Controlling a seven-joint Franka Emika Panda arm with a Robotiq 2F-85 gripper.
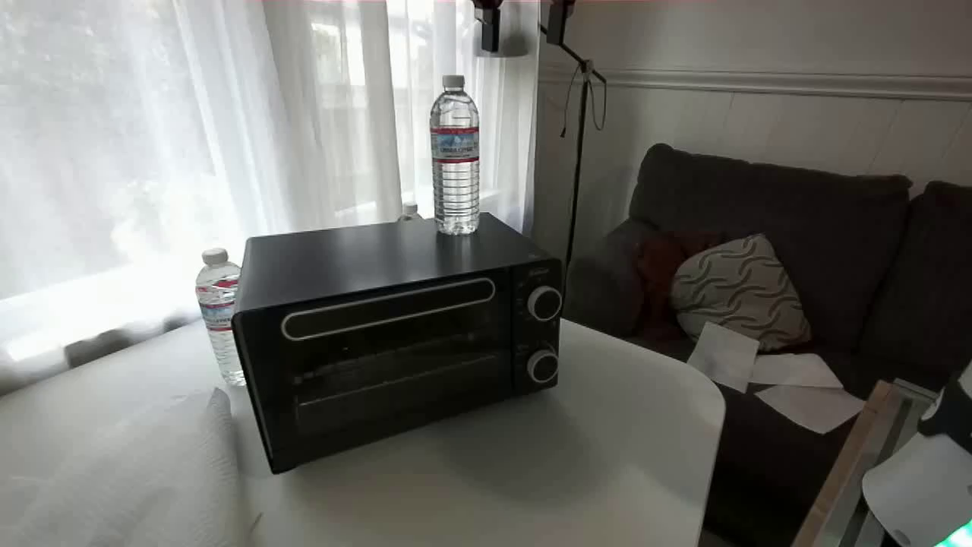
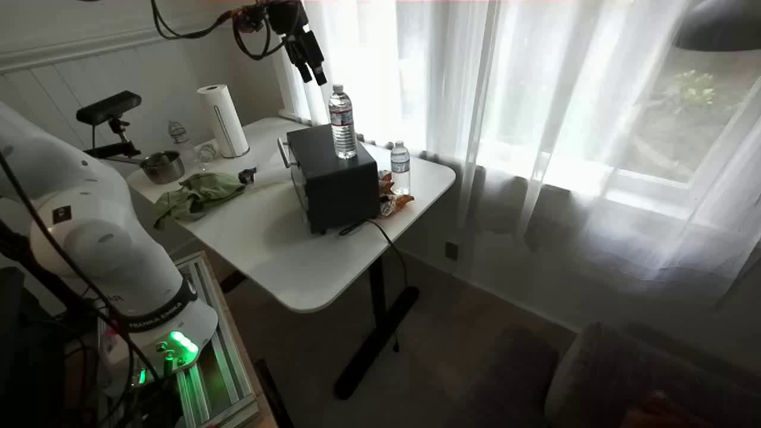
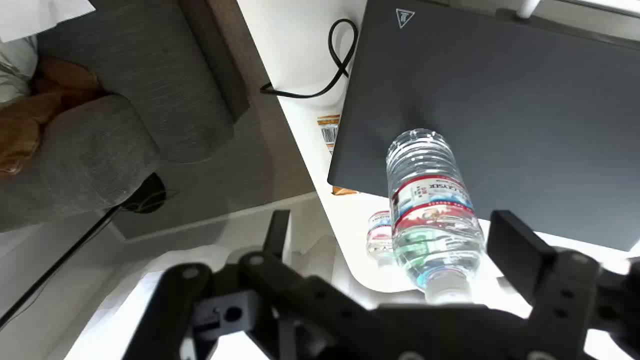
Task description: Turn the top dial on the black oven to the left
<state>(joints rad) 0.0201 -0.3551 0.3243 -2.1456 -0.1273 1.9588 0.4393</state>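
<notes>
The black oven [image 1: 395,342] stands on a white table. It also shows in an exterior view [image 2: 339,190], and its flat top is in the wrist view [image 3: 500,110]. The top dial [image 1: 544,303] is a round silver-ringed knob at the upper right of the oven front. A similar lower dial [image 1: 542,366] sits below it. Both dials are out of sight in the remaining views. My gripper [image 1: 524,38] is open and empty, high above the oven. It shows in an exterior view [image 2: 314,78] and in the wrist view [image 3: 392,230], fingers wide apart.
An upright water bottle [image 1: 456,167] stands on the oven top, below my gripper. Another bottle [image 2: 401,169] and orange wrappers [image 2: 395,205] are behind the oven. A green cloth [image 2: 202,193], metal pot [image 2: 163,167] and paper towel roll [image 2: 223,122] are on the table [image 2: 261,238].
</notes>
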